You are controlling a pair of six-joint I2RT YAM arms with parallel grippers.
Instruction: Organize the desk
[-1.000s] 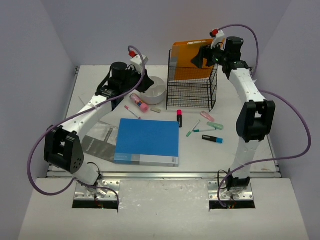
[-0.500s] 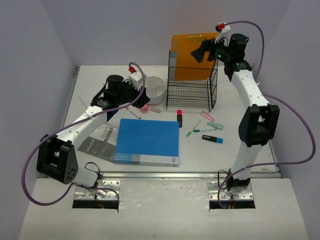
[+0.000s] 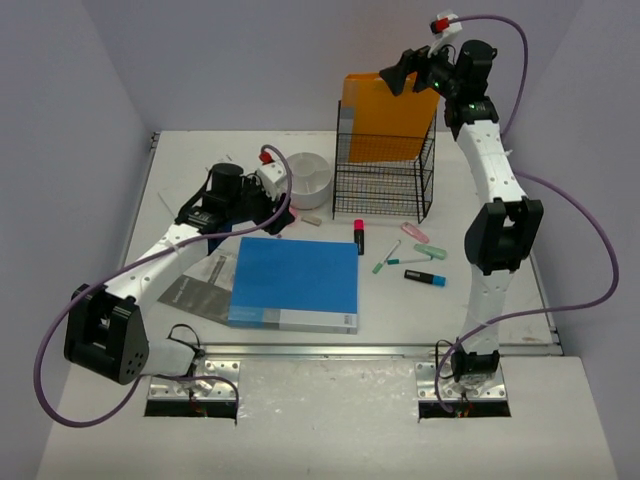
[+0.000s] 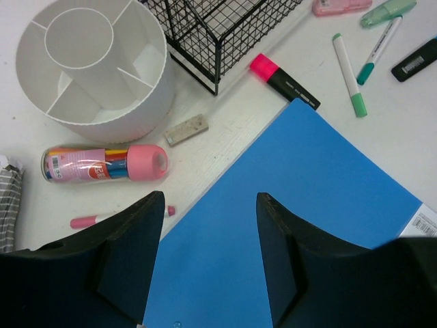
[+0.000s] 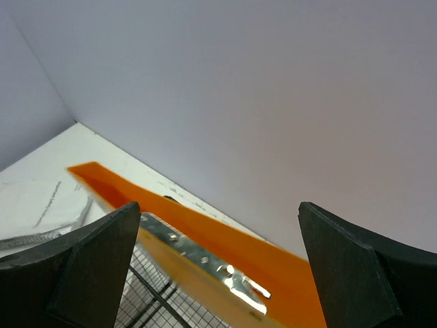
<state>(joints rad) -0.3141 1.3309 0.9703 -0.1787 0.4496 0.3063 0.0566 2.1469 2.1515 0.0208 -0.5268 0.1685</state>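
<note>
Left gripper (image 4: 208,205): half open, empty, over folder (image 4: 293,205) | pen tube (image 4: 102,164): ahead-left of your left gripper, long axis parallel to jaw gap | right gripper (image 5: 217,208): wide, empty, farther.

No wording can be made out anywhere. The blue folder (image 4: 293,225) has a white sticker (image 4: 427,220) at one corner with fine barcode-like lines (half cut off by the frame edge). The black highlighter (image 4: 415,60) on the worktop (image 4: 232,116) bears a pale label, its print too small to read. Dark print runs along the teal-tipped pen (image 4: 379,49), illegible. The pen tube (image 4: 102,164) wears a pink label with blurred white marks. The printed sheet (image 5: 48,205) shows only faint grey lines.
</note>
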